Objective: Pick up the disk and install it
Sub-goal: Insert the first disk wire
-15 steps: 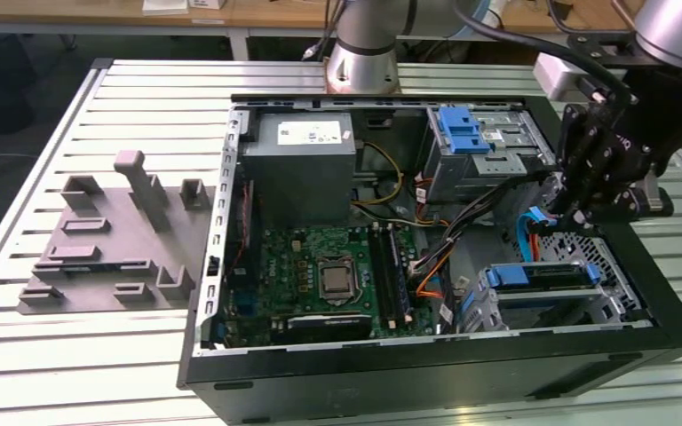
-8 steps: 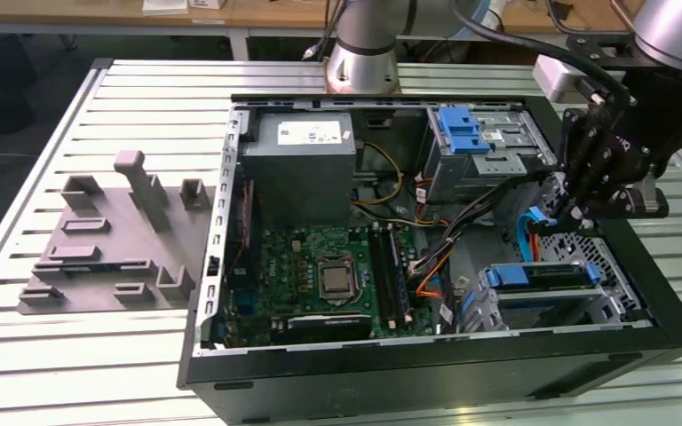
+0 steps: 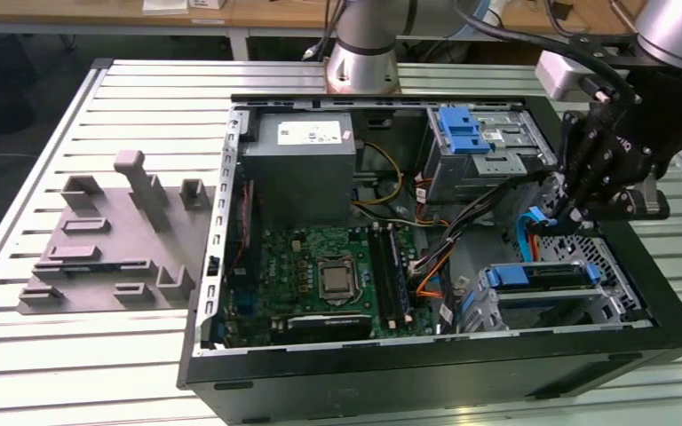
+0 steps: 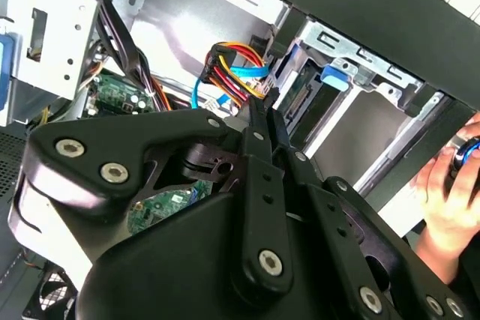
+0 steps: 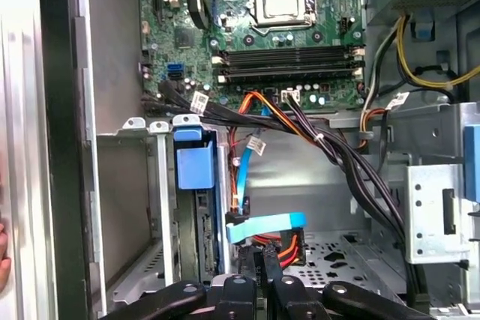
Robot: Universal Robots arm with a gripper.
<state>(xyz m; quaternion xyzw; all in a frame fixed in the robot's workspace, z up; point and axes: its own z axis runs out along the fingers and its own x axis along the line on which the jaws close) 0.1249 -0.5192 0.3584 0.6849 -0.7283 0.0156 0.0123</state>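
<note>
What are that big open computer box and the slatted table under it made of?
The computer case looks like sheet metal: matte black outside, bare grey inside, with thin folded edges. The table looks like aluminium, judging by its pale silvery ribbed slats with a dull sheen. The gripper, dark and matte, could be metal or plastic.

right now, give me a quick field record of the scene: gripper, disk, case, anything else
gripper: inside the open case, low over the drive bay, beside the cables
disk: seated on edge in the bay cage, blue bracket showing
case: lying open on the slatted table
cables: blue and orange bundle just ahead of the fingertips
hand: a person's, outside the case wall
</note>
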